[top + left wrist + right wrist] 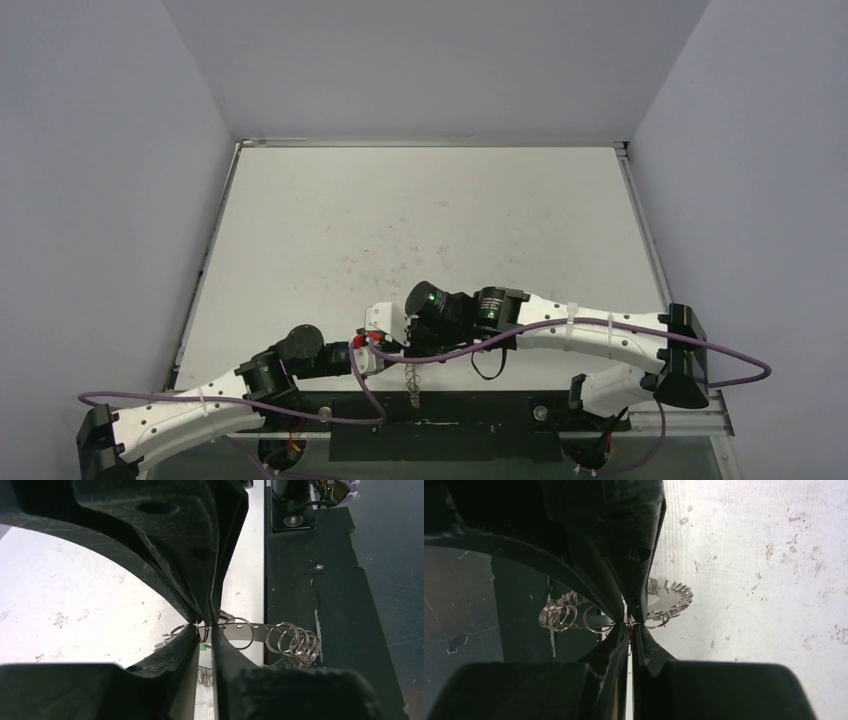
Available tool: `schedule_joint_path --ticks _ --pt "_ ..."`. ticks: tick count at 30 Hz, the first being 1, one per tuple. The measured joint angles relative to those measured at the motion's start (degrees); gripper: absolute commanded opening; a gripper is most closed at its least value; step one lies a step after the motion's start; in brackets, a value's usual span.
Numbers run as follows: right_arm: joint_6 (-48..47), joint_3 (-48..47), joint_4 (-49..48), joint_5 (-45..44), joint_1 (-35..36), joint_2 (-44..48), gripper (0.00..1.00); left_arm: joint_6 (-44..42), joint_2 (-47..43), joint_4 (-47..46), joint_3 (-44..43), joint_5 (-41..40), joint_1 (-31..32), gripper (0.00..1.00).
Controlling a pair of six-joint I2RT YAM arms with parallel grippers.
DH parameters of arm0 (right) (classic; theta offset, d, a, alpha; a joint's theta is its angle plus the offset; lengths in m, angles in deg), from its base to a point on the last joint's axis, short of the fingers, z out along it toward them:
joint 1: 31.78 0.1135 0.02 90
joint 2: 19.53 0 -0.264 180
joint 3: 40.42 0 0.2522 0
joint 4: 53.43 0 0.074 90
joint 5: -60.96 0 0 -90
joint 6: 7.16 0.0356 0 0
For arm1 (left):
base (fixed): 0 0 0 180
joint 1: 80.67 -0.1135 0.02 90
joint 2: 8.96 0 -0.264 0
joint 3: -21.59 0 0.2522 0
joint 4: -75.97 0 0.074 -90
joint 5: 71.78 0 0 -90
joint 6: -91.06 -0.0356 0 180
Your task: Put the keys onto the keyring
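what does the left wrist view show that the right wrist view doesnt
Only the left wrist view shows a green speck of the keys in the slit between the left end effector fingers, plus the black base plate and a screw. Only the right wrist view shows the keyring fanned against the white table, with the right end effector seen from its own side. Both show bunched wire loops on the keyring and two sets of dark fingers meeting tip to tip at it.

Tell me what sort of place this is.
Likely a robotics lab test cell: a scuffed white tabletop boxed in by plain grey partition walls, with two white robot arms trailing purple cables bolted at its near edge.
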Motion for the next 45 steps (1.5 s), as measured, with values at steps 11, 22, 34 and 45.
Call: schedule_joint_path --ticks 11,22,34,45 --pt "-0.02 -0.48 0.96 -0.57 0.07 0.04 0.08 -0.26 0.22 -0.2 0.02 0.2 0.0 0.0" --pt "1.27 7.74 -9.27 -1.29 -0.83 9.38 0.64 0.37 -2.78 -4.24 3.26 -1.05 0.02 0.0" --pt "-7.61 27.54 -27.02 6.69 -3.65 25.77 0.53 1.92 -8.33 -12.0 8.61 0.09 0.07 0.0" --pt "-8.92 31.3 -39.69 13.44 -4.42 24.55 0.29 2.69 -7.41 -18.05 8.94 3.32 0.07 0.0"
